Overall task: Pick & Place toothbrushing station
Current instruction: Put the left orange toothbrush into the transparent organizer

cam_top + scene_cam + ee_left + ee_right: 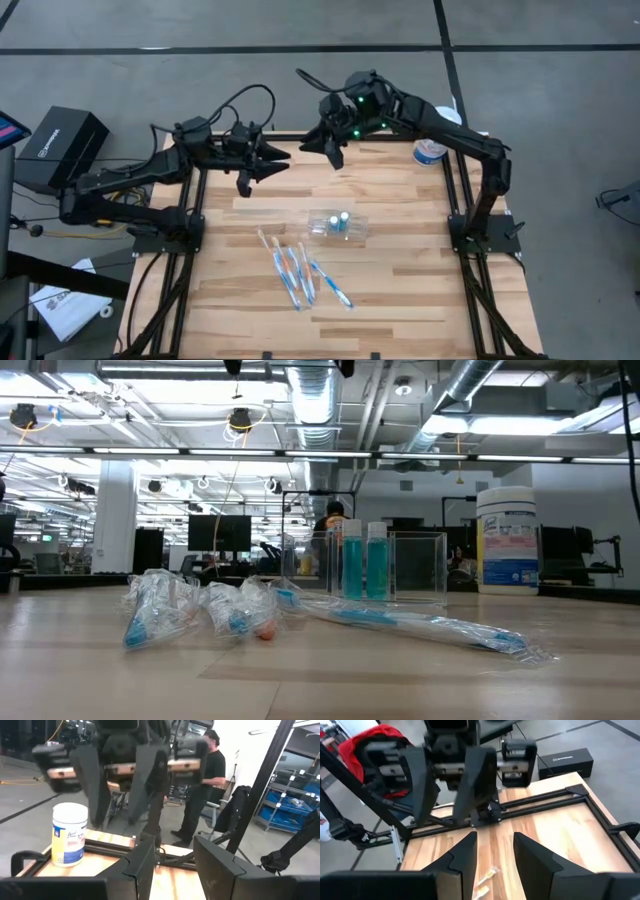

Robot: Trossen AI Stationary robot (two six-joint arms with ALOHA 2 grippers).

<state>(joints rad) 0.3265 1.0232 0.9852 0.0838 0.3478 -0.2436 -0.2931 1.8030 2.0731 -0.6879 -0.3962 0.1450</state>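
Grey concrete floor (pixel 250 25) with dark seam lines around the wooden bench (pixel 400 270). Black box (pixel 62 140) on the floor beside it, papers (pixel 60 305) nearby. Open ceiling with silver ducts (pixel 320 400) and strip lights (pixel 190 452). Monitors (pixel 220 532) on desks behind. Blue bin shelving (pixel 292 807), person in black (pixel 202 785) standing.

Wrapped toothbrushes (pixel 303 274) mid-table, white canister (pixel 430 150) at far corner, black box (pixel 62 146) off-table
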